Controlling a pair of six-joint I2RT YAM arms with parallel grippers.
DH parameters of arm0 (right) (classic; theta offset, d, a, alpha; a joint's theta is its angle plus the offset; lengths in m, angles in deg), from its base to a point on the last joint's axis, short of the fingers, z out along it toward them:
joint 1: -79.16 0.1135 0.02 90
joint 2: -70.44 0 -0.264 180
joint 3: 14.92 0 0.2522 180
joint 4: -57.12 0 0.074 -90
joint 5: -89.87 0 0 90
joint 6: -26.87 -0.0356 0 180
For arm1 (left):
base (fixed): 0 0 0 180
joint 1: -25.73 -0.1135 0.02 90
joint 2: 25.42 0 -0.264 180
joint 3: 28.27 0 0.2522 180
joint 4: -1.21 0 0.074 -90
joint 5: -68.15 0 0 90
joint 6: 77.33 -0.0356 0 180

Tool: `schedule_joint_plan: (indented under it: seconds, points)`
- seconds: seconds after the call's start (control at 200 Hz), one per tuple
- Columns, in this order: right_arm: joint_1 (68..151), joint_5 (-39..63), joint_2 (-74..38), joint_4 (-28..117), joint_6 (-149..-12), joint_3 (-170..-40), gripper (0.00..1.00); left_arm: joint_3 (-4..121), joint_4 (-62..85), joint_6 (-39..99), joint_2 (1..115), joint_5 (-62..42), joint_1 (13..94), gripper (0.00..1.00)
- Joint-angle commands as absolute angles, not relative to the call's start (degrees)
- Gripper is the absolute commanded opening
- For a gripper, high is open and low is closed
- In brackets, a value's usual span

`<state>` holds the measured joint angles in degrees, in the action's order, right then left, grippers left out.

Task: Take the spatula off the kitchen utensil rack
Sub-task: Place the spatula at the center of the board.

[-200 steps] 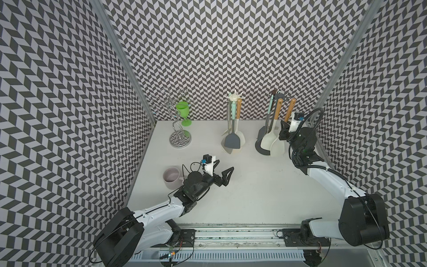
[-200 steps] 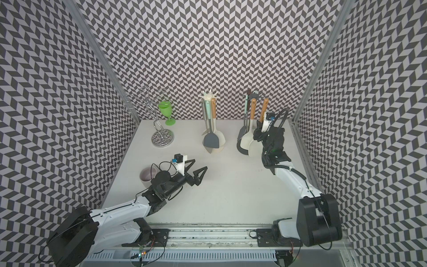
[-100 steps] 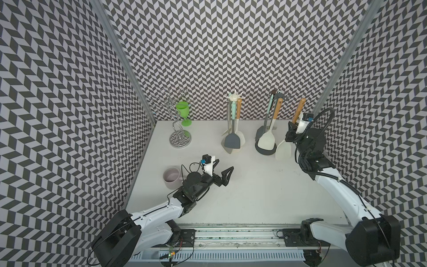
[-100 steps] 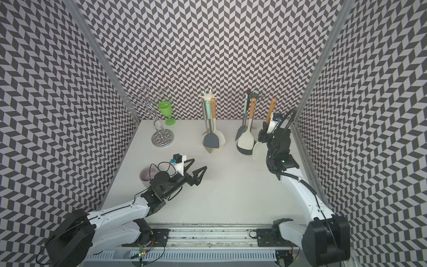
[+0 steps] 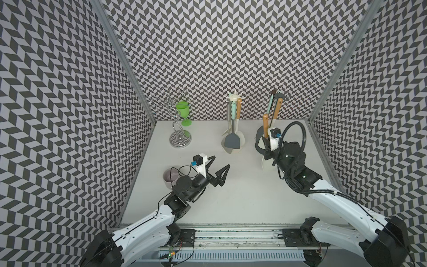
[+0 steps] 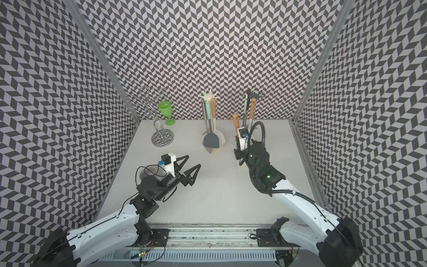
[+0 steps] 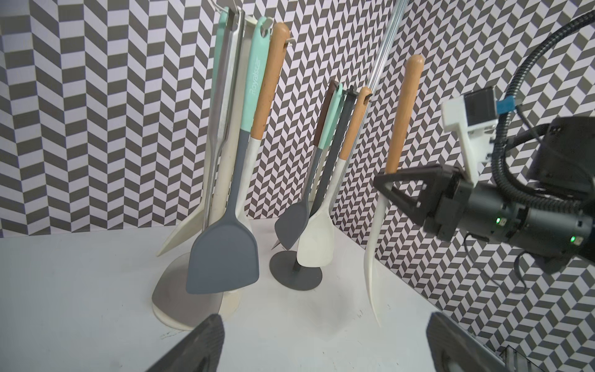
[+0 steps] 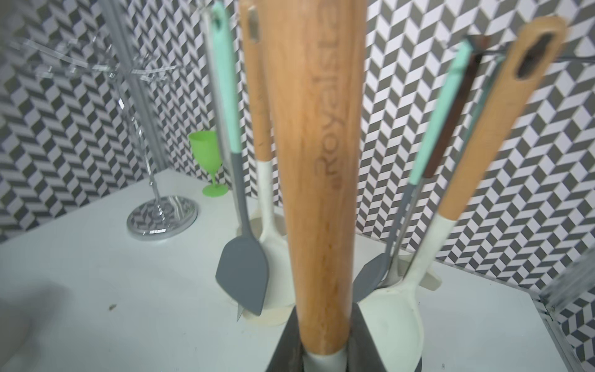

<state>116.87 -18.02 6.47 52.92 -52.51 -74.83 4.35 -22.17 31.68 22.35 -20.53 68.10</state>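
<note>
My right gripper (image 5: 268, 146) is shut on the spatula (image 5: 265, 123), at the join of its wooden handle (image 8: 318, 161) and white neck. The spatula stands upright, clear of the hooks, in front of the dark kitchen utensil rack (image 5: 278, 95). In the left wrist view the spatula (image 7: 404, 112) hangs from the right gripper's fingers (image 7: 412, 185), its thin white blade (image 7: 373, 257) down close to the table. The rack (image 7: 296, 272) beside it still carries other utensils. My left gripper (image 5: 221, 161) is open over mid-table, holding nothing, its fingers (image 7: 206, 341) wide apart.
A white utensil stand (image 5: 233, 98) with a grey turner (image 5: 232, 141) is at the back centre. A chrome glass rack (image 5: 179, 138) and a green goblet (image 5: 183, 110) stand at the back left. A pale cup (image 5: 170, 180) sits beside the left arm. Patterned walls close three sides.
My right gripper has carried the spatula off the rack, swinging it out to the right, then left and toward the front. The left arm has risen a little.
</note>
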Motion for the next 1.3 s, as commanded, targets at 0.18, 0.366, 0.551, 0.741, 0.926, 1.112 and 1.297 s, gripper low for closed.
schedule_joint_plan:
  seconds: [0.18, 0.366, 0.551, 0.741, 0.926, 1.112, 1.297]
  points:
    - [128.96, -30.71, -5.14, 58.61, -38.20, -75.26, 0.00, 6.49, -18.28, 33.04, 21.58, -19.10, 68.13, 1.00]
    - [134.49, -32.65, -8.19, 60.94, -35.19, -73.77, 0.00, 6.24, -20.51, 38.05, 22.72, -13.19, 65.24, 1.00]
    - [137.94, -32.39, -7.96, 63.54, -33.80, -71.63, 0.00, 4.71, -25.65, 44.45, 25.58, -4.58, 58.79, 0.99]
    - [140.48, -33.05, -7.86, 63.60, -32.41, -70.57, 0.00, 2.41, -33.32, 50.33, 28.86, 3.27, 53.34, 0.91]
    - [141.97, -33.45, -7.68, 63.40, -32.14, -70.22, 0.00, 2.11, -38.20, 53.01, 33.65, 7.73, 51.18, 0.70]
    - [142.62, -32.64, -9.62, 62.70, -31.67, -71.87, 0.00, 2.81, -38.97, 52.84, 37.08, 8.90, 51.05, 0.66]
    - [143.57, -32.72, -12.76, 62.85, -31.29, -72.97, 0.00, 3.67, -39.91, 53.02, 39.49, 10.68, 51.05, 0.52]
